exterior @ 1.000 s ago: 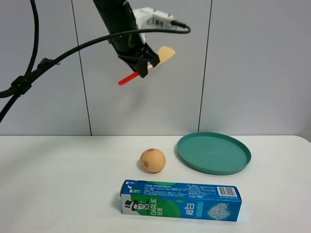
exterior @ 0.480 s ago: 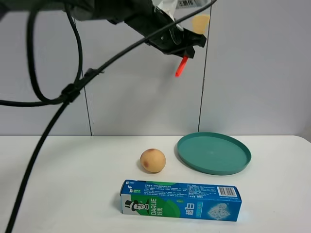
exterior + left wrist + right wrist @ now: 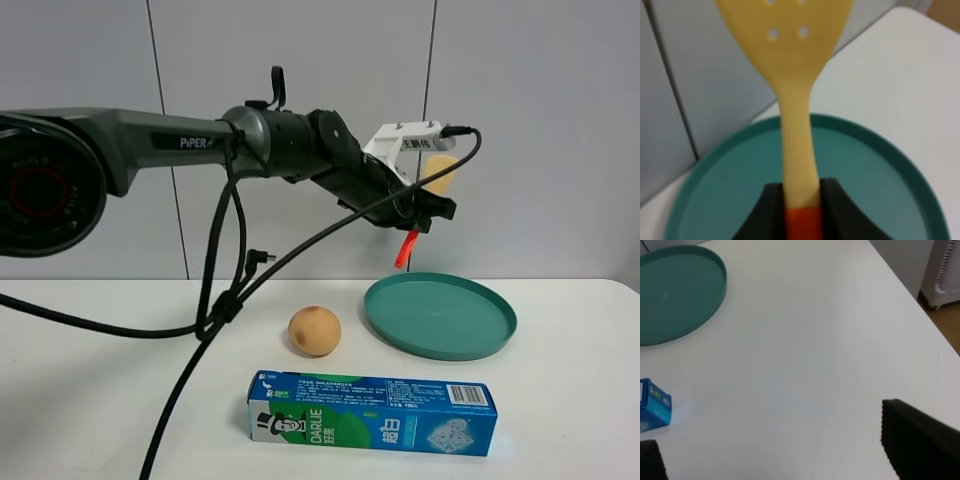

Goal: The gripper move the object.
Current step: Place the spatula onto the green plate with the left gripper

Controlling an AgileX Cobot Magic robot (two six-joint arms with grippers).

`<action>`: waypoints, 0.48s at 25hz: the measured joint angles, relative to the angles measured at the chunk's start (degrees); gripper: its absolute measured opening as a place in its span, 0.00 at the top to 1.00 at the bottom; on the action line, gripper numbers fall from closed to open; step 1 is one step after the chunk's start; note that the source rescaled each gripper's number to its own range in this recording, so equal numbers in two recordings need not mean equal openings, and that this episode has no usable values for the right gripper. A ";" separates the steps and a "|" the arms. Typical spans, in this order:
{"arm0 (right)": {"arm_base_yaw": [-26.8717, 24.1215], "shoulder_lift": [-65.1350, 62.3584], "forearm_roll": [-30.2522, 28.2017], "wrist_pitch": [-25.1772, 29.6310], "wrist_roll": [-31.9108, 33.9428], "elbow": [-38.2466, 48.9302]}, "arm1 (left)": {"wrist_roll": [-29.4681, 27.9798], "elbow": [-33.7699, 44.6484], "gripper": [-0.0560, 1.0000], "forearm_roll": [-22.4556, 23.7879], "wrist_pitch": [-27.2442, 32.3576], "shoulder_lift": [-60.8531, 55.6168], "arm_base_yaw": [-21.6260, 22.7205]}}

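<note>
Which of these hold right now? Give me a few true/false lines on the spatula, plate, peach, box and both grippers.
The left gripper is shut on the spatula. True.
The spatula lies on the teal plate. False: it is held in the air above it.
The peach sits on the plate. False: it rests on the table beside the plate.
The toothpaste box lies flat on the table. True.
The right gripper holds the box. False: it is open and holds nothing.

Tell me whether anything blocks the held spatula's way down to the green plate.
Nothing visible does. The left gripper holds the spatula in open air above the plate; the peach and toothpaste box lie off to the side.
</note>
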 joint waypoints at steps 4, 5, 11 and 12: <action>0.00 0.00 0.00 0.00 0.00 0.00 | 0.07 0.00 0.95 -1.15 -0.55 2.19 -0.69; 0.00 0.00 0.00 0.00 0.00 0.00 | 0.07 0.00 0.95 -1.29 -0.61 2.67 -0.77; 0.00 0.00 0.00 0.00 0.00 0.00 | 0.07 0.00 0.95 -1.48 -1.92 4.95 -0.77; 0.00 0.00 0.00 0.00 0.00 0.00 | 0.07 0.00 0.95 -1.48 -2.08 5.24 -0.77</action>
